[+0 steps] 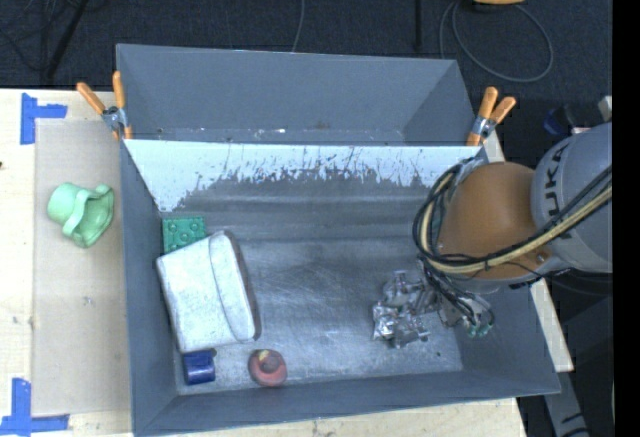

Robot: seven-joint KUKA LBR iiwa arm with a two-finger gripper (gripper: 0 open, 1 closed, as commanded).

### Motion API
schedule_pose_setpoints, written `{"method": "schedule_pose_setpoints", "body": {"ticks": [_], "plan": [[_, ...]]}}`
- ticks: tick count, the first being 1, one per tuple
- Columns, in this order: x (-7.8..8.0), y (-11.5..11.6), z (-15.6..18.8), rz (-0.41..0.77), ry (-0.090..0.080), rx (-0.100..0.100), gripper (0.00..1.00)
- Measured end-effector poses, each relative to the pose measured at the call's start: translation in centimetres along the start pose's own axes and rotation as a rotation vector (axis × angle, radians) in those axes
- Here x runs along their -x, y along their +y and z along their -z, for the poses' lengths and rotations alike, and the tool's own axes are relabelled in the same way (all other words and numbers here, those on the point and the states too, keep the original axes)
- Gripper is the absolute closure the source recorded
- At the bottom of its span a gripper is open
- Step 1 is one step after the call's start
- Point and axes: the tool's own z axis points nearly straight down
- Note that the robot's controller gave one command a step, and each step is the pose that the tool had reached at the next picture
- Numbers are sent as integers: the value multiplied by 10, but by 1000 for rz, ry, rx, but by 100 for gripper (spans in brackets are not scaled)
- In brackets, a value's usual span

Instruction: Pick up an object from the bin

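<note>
Jaws hang low over right side of bin (320, 275)

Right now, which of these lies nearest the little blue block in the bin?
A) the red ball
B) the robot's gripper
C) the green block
A: the red ball sits just beside the blue block at the front left of the bin; the gripper is far off at the right.

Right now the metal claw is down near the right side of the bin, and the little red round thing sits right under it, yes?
Not quite. The gripper is indeed low near the right side of the bin, but the red round thing is not under it. It lies well off to the left by the near wall, beside a small blue piece, as the camera view shows.
</note>
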Motion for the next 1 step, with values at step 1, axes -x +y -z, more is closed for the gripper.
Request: {"method": "schedule_pose_setpoints", "body": {"ticks": [1], "plan": [[17, 7, 126, 35, -10, -3, 100]]}}
